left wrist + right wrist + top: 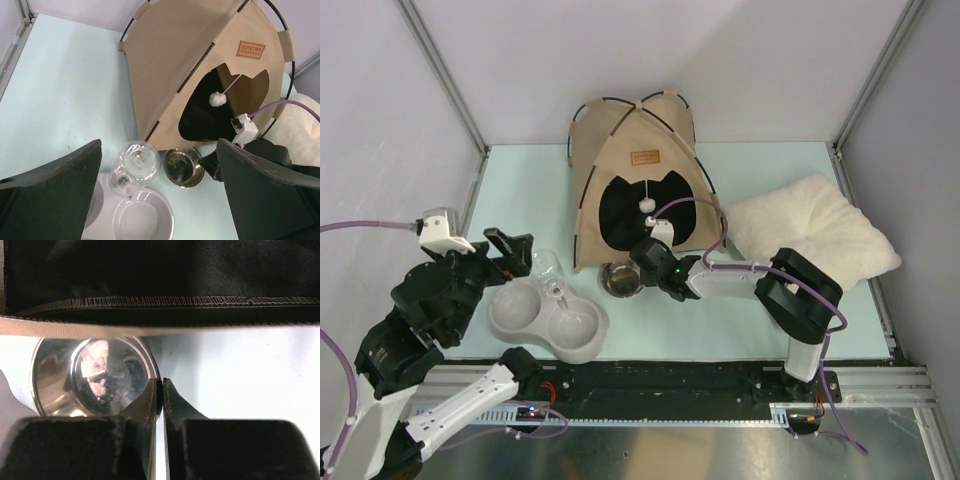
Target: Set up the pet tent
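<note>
Pet tent [638,175] stands upright at your table's [520,190] twelve o'clock edge, doorway facing six. Your right gripper [162,395] pinches the rim of the steel bowl [90,375] at the tent's six o'clock; your left gripper [510,250], toward eight o'clock, hangs spread wide

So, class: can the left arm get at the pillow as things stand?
Probably not: the pillow lies far right, and the right arm, its pincer shut on the steel bowl, lies across the way.
</note>
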